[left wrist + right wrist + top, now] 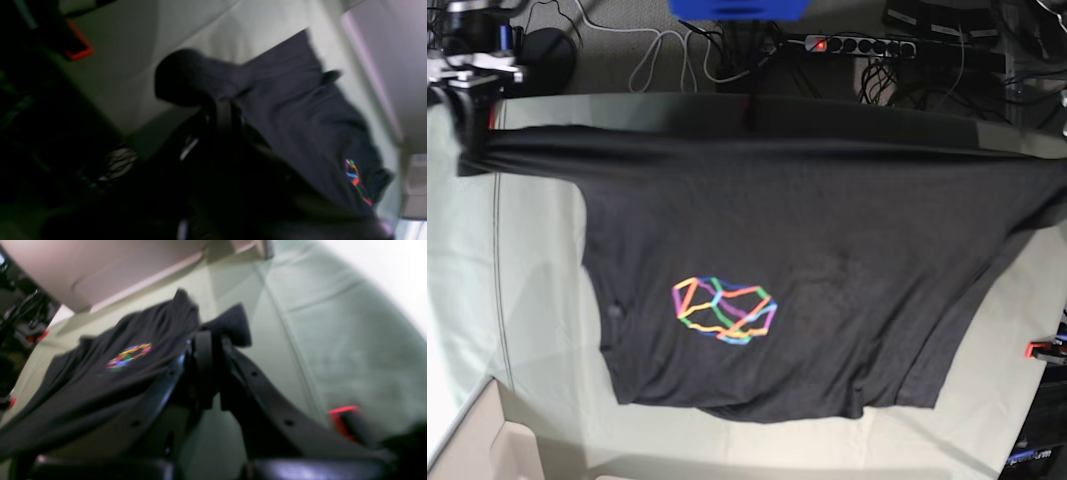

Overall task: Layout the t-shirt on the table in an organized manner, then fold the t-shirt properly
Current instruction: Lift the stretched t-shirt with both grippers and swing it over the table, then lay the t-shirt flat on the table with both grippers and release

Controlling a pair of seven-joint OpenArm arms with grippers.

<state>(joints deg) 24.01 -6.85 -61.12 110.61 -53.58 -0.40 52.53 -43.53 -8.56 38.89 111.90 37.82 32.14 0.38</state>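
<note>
Both arms are stretching the t-shirt (827,250) taut along its far edge so it hangs flat above the table (537,300), rainbow print (724,310) facing up. The right tool (213,340) is pinching a hem corner; the left tool (223,110) is gripping the other, both narrow.

Pale green table (537,300) w/ black t-shirt (827,250) spread, print up.
</note>
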